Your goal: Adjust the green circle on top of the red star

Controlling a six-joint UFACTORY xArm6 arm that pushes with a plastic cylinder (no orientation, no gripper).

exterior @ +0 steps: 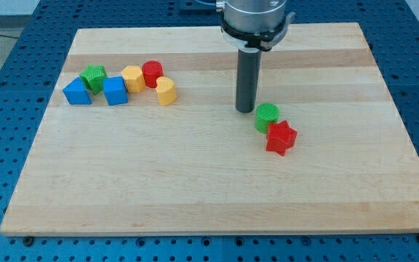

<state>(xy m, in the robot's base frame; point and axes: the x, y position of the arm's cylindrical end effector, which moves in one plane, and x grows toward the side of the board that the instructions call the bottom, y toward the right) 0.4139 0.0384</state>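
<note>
The green circle [266, 116] stands on the wooden board, touching the upper left side of the red star [281, 137], right of the board's middle. My tip [246, 109] rests on the board just left of the green circle, a small gap apart from it. The rod rises straight up to the arm at the view's top.
A cluster lies at the upper left: a blue triangle-like block [77, 92], a green star [93, 76], a blue cube [115, 91], an orange hexagon-like block [132, 77], a red cylinder [152, 73] and a yellow block [166, 92]. The board's [195, 182] edges border a blue pegboard table.
</note>
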